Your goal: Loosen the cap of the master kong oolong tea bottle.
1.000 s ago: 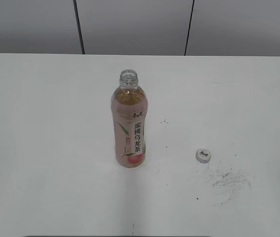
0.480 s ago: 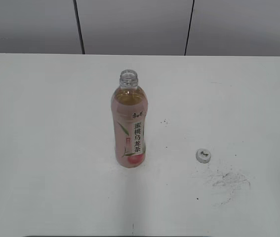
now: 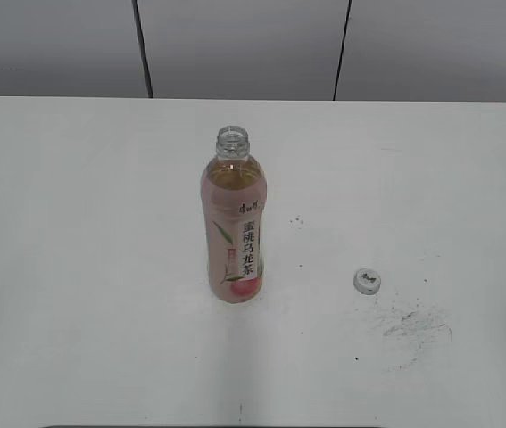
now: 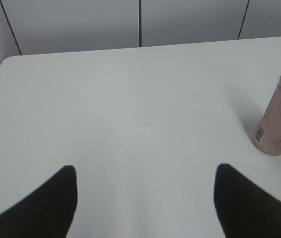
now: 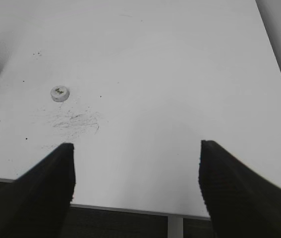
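While the cap (image 3: 367, 281) lies flat on the table (image 3: 74, 267) at the lower right of the exterior frame, top side up with its dark mark showing, the master kong oolong tea bottle (image 3: 234, 223) stands upright near the centre, well apart from it and to its left. The bottle's neck is bare and open, with amber tea showing through the clear shoulder above the pink label and its white strip of black characters. Just below and to the right of the cap a patch of dark scuff marks (image 3: 413, 325) smears the white surface, and a few small dark specks (image 3: 297, 220) sit between bottle and cap.

Seen from the right wrist, the cap (image 5: 59, 93) rests in the upper left of the frame, with the scuffs (image 5: 73, 120) just beneath it and a sliver of the bottle's base at the far left edge. The right gripper (image 5: 135, 183) hangs over the table's near edge, its jaws wide apart with nothing between them, far from the cap.

Seen from the left wrist, the lower part of the bottle (image 4: 280, 111) stands at the right edge of the frame, barcode facing the camera. The left gripper (image 4: 145, 198) has its jaws spread apart and empty over bare table, well clear of the bottle. Grey wall panels (image 3: 244, 45) with dark seams run behind the table's far edge.
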Available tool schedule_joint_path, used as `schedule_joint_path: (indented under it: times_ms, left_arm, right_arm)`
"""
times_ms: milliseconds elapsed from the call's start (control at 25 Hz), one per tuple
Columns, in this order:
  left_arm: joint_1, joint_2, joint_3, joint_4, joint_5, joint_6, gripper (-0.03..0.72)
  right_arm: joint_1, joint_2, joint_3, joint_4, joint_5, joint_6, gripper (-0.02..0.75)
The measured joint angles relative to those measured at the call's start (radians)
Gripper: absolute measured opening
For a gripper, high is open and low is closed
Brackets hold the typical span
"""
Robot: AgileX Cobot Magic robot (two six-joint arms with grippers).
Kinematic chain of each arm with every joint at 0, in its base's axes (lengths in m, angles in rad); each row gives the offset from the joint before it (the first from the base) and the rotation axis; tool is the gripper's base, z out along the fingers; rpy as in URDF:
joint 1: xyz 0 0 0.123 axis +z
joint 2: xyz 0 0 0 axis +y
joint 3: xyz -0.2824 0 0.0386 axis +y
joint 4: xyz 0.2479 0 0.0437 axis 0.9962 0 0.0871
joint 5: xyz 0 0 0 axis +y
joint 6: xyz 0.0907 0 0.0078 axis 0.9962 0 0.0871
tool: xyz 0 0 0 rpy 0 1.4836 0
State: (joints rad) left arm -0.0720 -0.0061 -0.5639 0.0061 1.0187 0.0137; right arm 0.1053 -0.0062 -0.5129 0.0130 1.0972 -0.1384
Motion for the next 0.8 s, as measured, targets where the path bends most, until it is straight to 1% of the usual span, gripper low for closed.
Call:
schedule_joint_path:
  times_ms: [800]
  left_arm:
    - [0.0,0.0,0.001,0.0,0.001,0.002,0.509]
  right_arm:
    - [0.0,0.0,0.0,0.0,0.0,0.0,0.585]
